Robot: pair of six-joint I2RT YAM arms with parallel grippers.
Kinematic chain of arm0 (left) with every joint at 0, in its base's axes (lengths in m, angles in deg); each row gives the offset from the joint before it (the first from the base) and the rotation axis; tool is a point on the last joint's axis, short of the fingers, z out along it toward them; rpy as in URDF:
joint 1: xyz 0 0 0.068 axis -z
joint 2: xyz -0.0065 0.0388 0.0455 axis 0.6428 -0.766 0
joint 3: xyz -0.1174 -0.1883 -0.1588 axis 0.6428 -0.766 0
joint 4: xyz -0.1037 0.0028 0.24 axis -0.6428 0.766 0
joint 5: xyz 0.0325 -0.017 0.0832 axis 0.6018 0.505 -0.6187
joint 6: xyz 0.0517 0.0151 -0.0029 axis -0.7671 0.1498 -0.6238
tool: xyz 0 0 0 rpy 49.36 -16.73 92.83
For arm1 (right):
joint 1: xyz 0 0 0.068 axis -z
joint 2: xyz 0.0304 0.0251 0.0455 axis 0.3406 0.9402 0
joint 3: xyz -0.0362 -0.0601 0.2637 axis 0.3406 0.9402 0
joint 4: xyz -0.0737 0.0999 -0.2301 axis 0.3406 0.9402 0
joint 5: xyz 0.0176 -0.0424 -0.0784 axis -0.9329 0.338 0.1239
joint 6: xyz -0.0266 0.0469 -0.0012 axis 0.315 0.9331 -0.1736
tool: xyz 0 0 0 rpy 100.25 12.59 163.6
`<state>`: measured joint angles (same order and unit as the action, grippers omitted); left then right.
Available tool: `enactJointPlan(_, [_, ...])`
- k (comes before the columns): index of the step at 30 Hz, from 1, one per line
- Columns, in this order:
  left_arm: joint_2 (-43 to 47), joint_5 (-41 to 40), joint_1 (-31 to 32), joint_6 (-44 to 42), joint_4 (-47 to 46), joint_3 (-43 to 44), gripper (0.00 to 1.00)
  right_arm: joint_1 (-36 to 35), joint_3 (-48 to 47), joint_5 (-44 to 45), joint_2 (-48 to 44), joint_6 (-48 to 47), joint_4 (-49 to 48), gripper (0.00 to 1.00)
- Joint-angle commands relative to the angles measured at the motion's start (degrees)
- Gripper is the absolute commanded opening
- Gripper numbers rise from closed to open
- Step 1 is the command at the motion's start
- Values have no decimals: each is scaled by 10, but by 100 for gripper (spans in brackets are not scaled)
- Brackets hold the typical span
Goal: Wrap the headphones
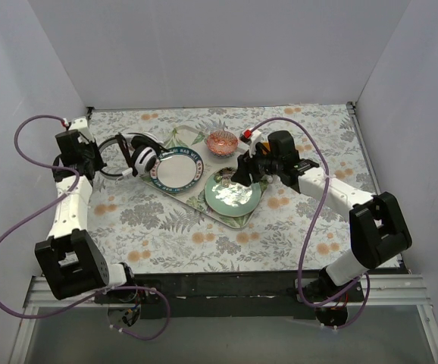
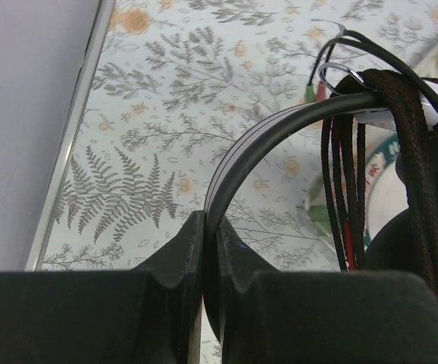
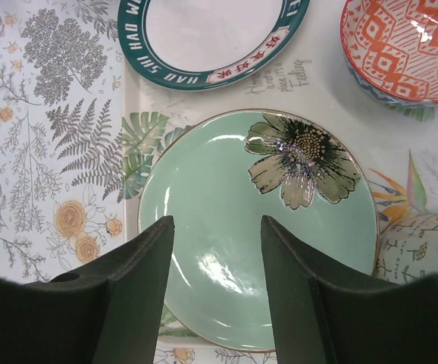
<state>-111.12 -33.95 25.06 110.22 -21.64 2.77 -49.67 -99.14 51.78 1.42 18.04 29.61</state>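
Wondering why you've grabbed the headphones [image 1: 136, 154] up top and not lower down? [tray_guy]

The headband [image 2: 280, 133] is thin, so my left jaws can close right down on it. They have: pinched flat, nothing but the band between them. Holding it there lets the cups [image 1: 145, 161] hang free and gives the cable [image 2: 345, 189] a bar to go round. A few strands are draped over it already, and I'd guess there's more to wind. The whole thing sits toward the far-left corner of the worktop [image 1: 166, 235], with the cups right by the left end of the tray [image 3: 310, 83]. Can't tell if they're touching it. [me]

And the right arm? Anything in the dishes? [tray_guy]

My right jaws are partly open, holding nothing, hovering over the green flower plate [image 3: 204, 174]. My guess is they're parked clear of the wrap until a loose cable end needs catching. The tray carries that plate, a white plate with a teal lettered rim [image 3: 162, 72] and an orange patterned bowl [image 3: 401, 53]. All three look bare, though I only see part of the bowl. [me]
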Motion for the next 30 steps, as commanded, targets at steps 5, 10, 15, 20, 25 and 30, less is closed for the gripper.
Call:
enactJointPlan(5, [-66,30,-67,35,-126,-32,0,-2,10,9,-29,-25,5,58])
enactJointPlan(10, [-127,33,-109,46,-146,-24,0,-2,12,8,-36,-30,8,58])
enactJointPlan(15, [-173,30,-120,43,-178,-20,0,-2,14,9,-44,-36,11,59])
enactJointPlan(20, [-200,21,-121,54,-201,-13,0,-3,14,9,-46,-38,10,59])
enactJointPlan(25, [-270,-18,-122,58,-187,24,0,-2,14,8,-44,-38,11,59])
enactJointPlan(30, [-304,-13,-122,62,-162,47,27,-2,15,12,-47,-41,11,58])
